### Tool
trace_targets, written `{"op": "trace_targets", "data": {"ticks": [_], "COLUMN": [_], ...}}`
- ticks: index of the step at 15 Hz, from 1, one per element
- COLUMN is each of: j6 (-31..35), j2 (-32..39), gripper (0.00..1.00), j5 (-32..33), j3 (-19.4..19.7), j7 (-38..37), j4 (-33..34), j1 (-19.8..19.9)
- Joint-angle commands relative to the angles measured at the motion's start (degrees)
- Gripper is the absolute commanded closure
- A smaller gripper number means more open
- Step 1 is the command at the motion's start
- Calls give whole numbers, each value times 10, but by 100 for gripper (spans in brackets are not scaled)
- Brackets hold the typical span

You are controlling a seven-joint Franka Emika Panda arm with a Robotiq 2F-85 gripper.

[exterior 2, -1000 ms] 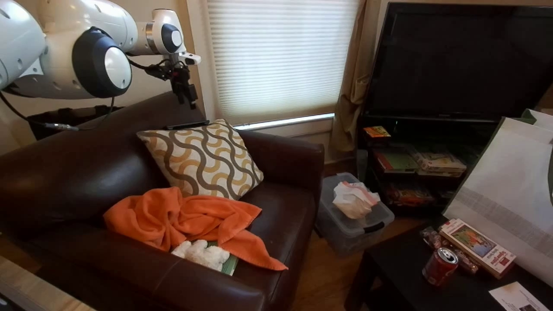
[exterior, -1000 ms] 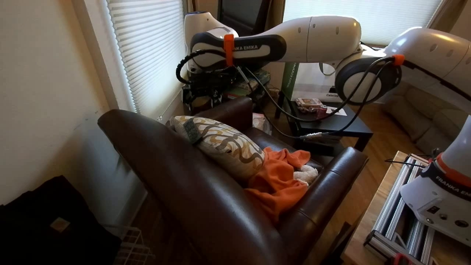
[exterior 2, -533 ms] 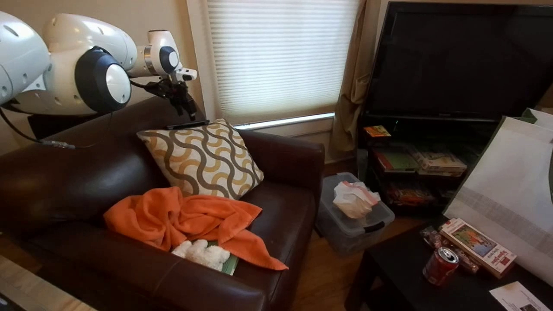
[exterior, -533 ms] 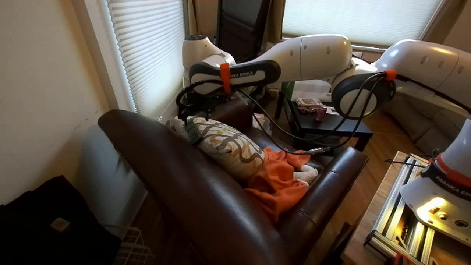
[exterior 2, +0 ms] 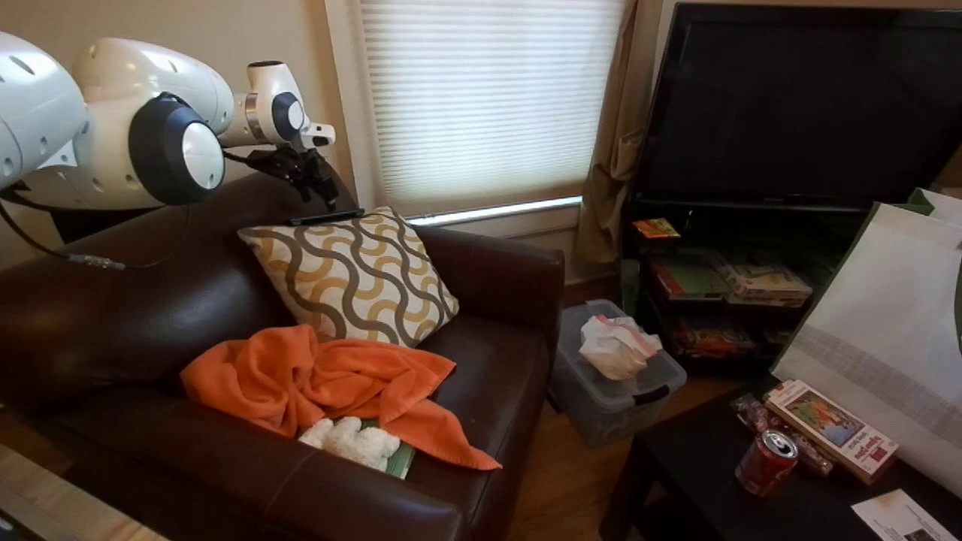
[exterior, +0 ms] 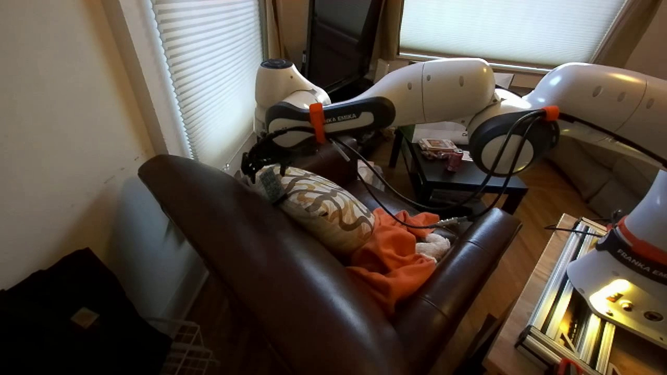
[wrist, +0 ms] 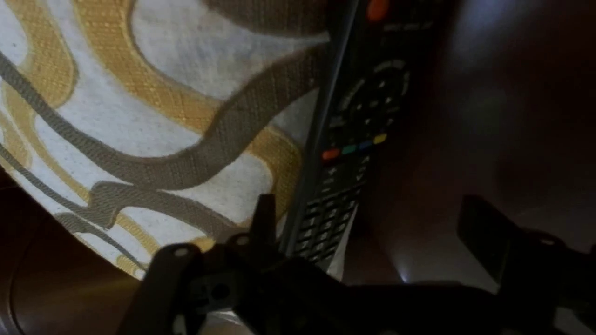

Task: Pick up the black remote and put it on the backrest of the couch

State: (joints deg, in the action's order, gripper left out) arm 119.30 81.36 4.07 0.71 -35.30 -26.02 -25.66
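The arm [exterior: 453, 86] is glossy off-white, its rounded shells dotted with small oval recesses. An orange strap [exterior: 317, 123] wraps its dark-rimmed side panel [exterior: 383, 110]; beside it the lettering [exterior: 341, 119] reads "NKA EMIKA". From the strap toward the tip come a thick black cable [exterior: 271, 133], a dark wrist cap [exterior: 276, 63], and the black gripper [wrist: 365, 209], whose linkages show pale round spots [wrist: 181, 251]. From the strap toward the base come thinner black cables [exterior: 424, 227] with a silvery connector [exterior: 452, 222], a dark joint ring [exterior 2: 161, 150] around a pale disc [exterior 2: 203, 155], and a second orange tie [exterior: 551, 113]. Well apart from the strap, the white base [exterior: 583, 273] wears an orange-red band [exterior: 641, 242] and a black one lettered "FRANKA EM".
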Motion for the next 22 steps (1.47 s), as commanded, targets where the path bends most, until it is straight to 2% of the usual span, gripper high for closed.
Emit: {"op": "trace_targets", "data": {"ticks": [1,6,7,9,13,18,19,22], "j6": [-32,-89,-99,-122,-129,-119,-120,-129], "j2": [4,5,8,17,22,-4,-11,-33], "gripper": [0,1,25,29,62,96,93,93], "j5": [-30,-44,-45,-45,-42,-29,-24,-5], "j3": [-19,-19,-19,-17,-13,0,4,19], "j7": [3,-30,-37,-49,-68,-89,-87,-80], "j4": [2,-1,0,8,13,-3,-3,2], "j1": [8,11,13,15,18,19,16,2]}}
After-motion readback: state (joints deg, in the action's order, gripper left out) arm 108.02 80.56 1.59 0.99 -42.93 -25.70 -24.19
